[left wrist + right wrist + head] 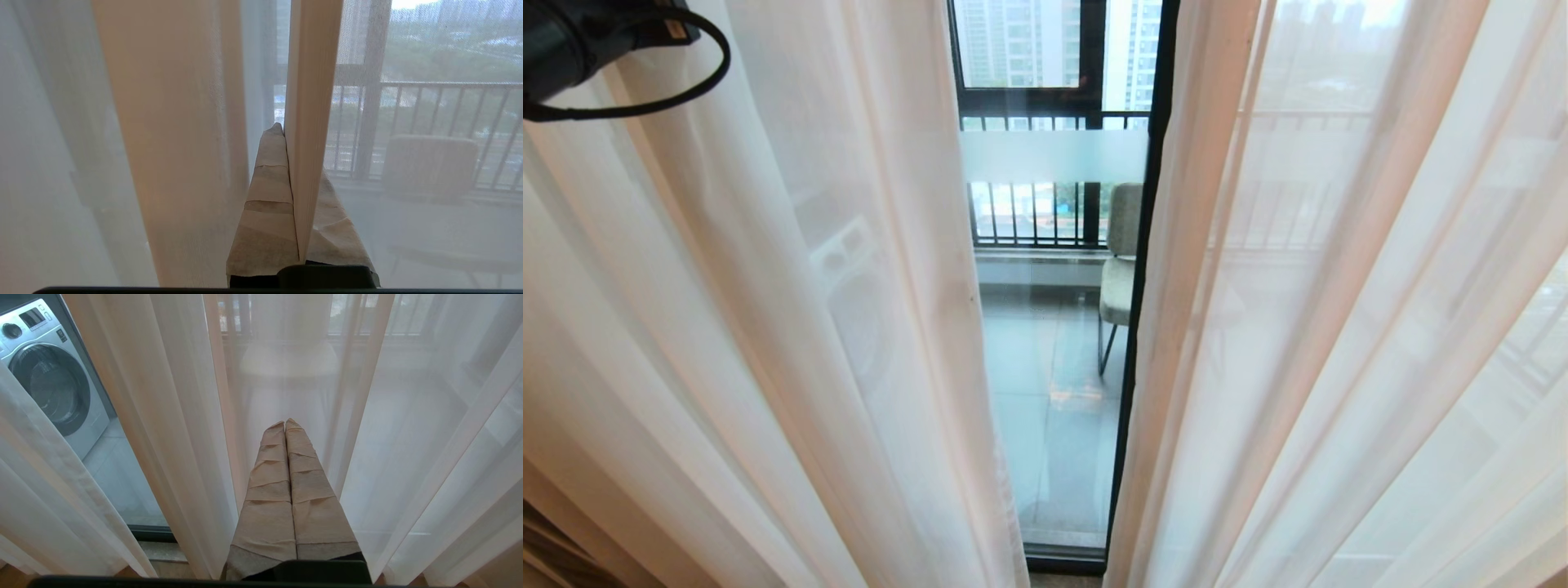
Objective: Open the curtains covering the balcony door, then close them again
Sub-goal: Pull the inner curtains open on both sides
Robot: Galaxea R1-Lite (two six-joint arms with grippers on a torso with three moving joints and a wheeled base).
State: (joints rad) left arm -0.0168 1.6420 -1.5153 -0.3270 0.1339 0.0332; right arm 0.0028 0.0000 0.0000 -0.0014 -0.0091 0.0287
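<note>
Sheer curtains [792, 327] hang parted before the balcony door [1054, 343], leaving a narrow gap at 12 o'clock. Left end effector [292, 171], at 10 o'clock, pinches a folded sheer edge; the thin hem could slip free under a sideways pull. Right end effector [285, 428], pressed together and empty, could snag nearby folds.

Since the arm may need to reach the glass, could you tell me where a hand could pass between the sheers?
One free lane: the gap showing the balcony door, bordered by the left sheer and right sheer. Elsewhere folds crowd; the left gripper pinches a hem there.
</note>
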